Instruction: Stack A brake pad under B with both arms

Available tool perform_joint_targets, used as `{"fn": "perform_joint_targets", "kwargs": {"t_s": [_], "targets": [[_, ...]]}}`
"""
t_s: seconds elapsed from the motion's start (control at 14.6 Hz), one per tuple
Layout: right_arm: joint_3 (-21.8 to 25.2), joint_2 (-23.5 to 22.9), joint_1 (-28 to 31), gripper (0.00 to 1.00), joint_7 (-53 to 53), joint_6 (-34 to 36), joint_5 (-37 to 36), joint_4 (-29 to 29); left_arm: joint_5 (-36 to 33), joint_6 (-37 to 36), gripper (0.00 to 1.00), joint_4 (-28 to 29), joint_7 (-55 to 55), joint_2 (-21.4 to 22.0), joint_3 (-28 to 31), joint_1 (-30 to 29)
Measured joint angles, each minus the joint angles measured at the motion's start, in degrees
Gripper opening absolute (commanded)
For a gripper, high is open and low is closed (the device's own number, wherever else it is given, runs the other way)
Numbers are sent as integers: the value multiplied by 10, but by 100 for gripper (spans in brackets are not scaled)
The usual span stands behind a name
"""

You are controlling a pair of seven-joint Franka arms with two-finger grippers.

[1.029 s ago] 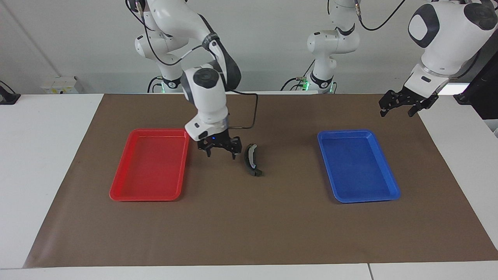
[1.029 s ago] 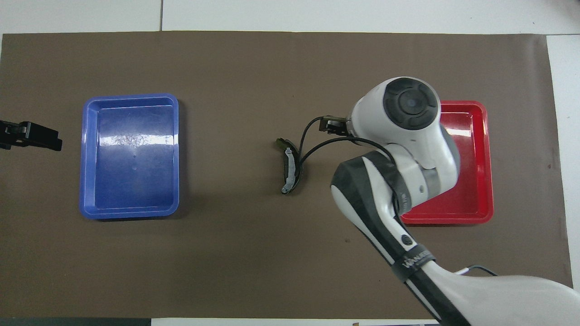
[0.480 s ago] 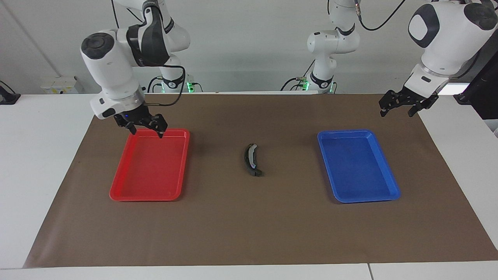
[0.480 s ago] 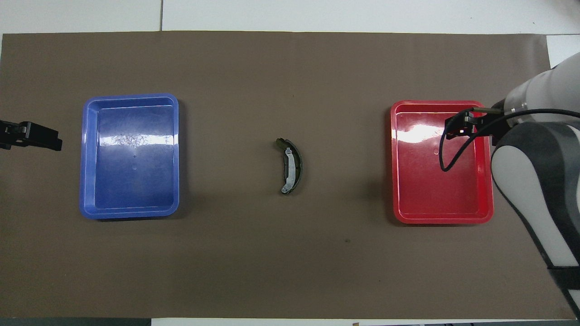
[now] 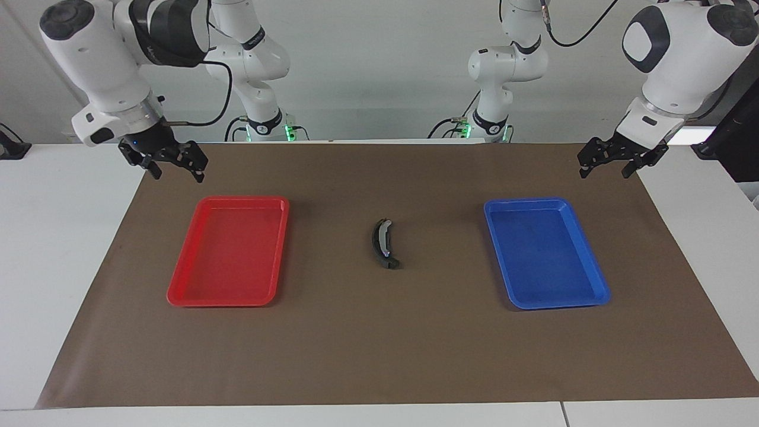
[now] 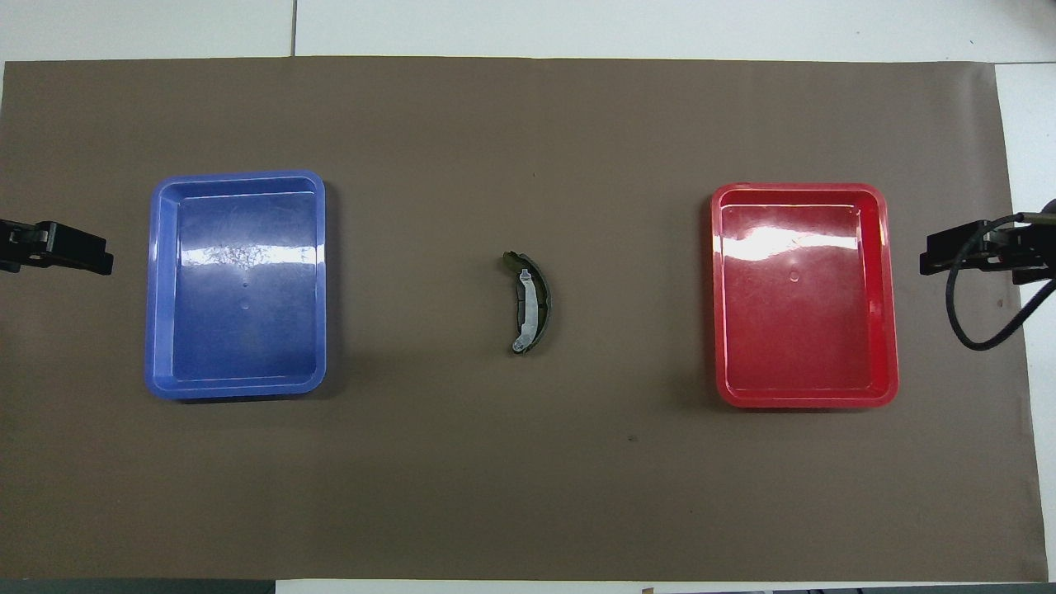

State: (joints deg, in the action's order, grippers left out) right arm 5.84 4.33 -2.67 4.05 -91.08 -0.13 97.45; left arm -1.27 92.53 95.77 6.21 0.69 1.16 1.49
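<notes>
The stack, B (image 5: pixel 383 242) on top of the A brake pad (image 6: pixel 513 261), lies on the tabletop (image 5: pixel 356 344) midway between the red tray (image 5: pixel 178 293) and blue tray (image 5: pixel 599 293). Both tools, left tool (image 5: pixel 609 161) and right tool (image 5: pixel 169 162), are seen wide and empty, over the tabletop's ends. A nudge could slide B off. Most of the pad is hidden beneath B.

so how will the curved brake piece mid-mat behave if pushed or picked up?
The curved brake piece looks like rigid metal with a silver rim, so it is probably stiff and heavy for its size. Lying flat on the brown mat, it should slide or pivot, not roll. It sits on something darker, so pushing may split them.
</notes>
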Motion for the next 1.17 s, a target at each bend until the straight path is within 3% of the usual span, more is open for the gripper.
{"fn": "perform_joint_targets", "kwargs": {"t_s": [0.34, 1.17], "targets": [[-10, -23, -3, 100, 0, 41, -5, -75, 0, 0, 99, 0, 0, 0, 0, 0], [-13, -31, -20, 100, -1, 44, -19, -71, 0, 0, 99, 0, 0, 0, 0, 0]]}}
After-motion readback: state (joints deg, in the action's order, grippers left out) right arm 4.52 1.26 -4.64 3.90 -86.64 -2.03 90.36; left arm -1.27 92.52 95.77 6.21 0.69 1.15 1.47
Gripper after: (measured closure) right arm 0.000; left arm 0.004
